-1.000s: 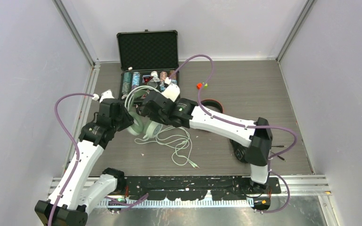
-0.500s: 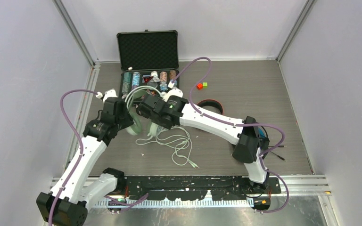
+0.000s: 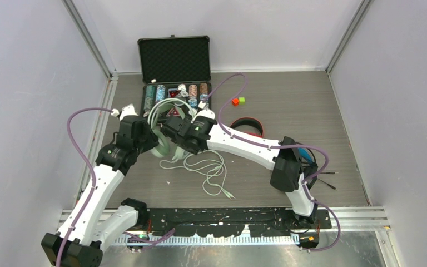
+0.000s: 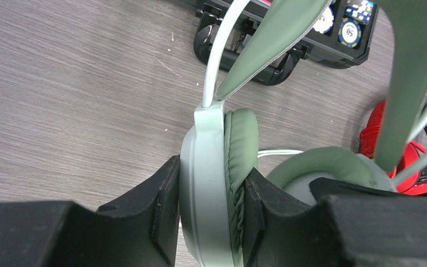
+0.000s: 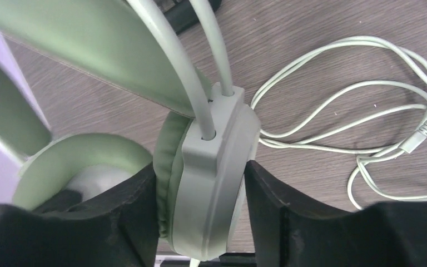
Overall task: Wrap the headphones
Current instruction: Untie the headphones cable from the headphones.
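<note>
Top view, place: the mint headphones [image 3: 158, 148] are held up left of centre above the table [image 3: 289, 105], between both grippers and in front of the open case [image 3: 174, 61]. Their cable [image 3: 208, 169] lies in loose loops toward the near edge.
Top view, neighbours: the red headphones [image 3: 248, 123] lie to the right, apart from the mint pair.
Left wrist, grip: the left gripper [image 4: 211, 214] is clamped across 1 ear cup, with its fingers [image 4: 161, 208] pressing on shell and cushion.
Right wrist, grip: the right gripper [image 5: 203, 217] has its fingers [image 5: 272, 206] against both sides of the other cup, squeezing it.
Step, judged: steadying the headset with 2 holds before winding the cable.
Doing it well: keep the cups level and do not spread the band. Release only 1 hold, then take the cable close to the cup, not at the plug, so the loops do not tangle.
Change: over the last second the right gripper moved down and its jaws narrowed onto the cup. The left hold is unchanged.
</note>
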`<state>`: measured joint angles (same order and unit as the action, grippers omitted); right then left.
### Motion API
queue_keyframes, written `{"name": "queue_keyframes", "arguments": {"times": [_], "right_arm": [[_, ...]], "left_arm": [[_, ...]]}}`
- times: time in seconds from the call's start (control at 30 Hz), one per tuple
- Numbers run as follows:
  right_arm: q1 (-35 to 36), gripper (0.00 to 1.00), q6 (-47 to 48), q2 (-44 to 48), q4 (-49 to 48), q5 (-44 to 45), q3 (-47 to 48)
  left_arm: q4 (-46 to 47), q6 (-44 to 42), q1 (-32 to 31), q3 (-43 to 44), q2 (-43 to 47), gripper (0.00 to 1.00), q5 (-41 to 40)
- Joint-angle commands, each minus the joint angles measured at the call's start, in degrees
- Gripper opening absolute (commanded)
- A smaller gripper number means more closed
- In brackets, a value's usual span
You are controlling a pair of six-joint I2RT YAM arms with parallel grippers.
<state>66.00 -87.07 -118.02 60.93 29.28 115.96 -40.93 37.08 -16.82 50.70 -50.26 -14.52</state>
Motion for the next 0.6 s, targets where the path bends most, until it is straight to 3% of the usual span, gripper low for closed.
{"name": "queue_keyframes", "arguments": {"times": [0.0, 0.1, 0.17, 0.3, 0.43, 0.57], "right_arm": [[-0.5, 0.45, 2.1, 2.7, -4.8, 4.2, -4.5], [-1.7, 0.3, 10.9, 6.1, -10.6, 5.5, -10.0], [-2.8, 0.3, 19.0, 9.9, -16.6, 3.7, -15.5], [-4.6, 0.2, 28.8, 16.2, -21.8, 1.6, -22.7], [-5.2, 0.15, 36.6, 21.6, -25.4, -1.2, -28.2], [-6.4, 0.13, 39.8, 23.7, -23.0, -4.9, -28.6]], "left_arm": [[5.2, 2.7, -0.1, 0.9, 2.7, 0.1, 3.1], [5.0, 2.8, -0.2, 0.6, 3.6, 0.15, 4.2], [5.4, 2.9, -0.1, 0.6, 4.0, 0.25, 6.8], [2.3, 2.5, -0.1, 3.5, 3.6, 0.49, 12.9], [-0.7, -3.3, -0.1, 8.3, 2.5, 0.57, 17.9], [-3.1, -6.2, -0.1, 13.9, 0.9, 0.65, 20.8]]}}
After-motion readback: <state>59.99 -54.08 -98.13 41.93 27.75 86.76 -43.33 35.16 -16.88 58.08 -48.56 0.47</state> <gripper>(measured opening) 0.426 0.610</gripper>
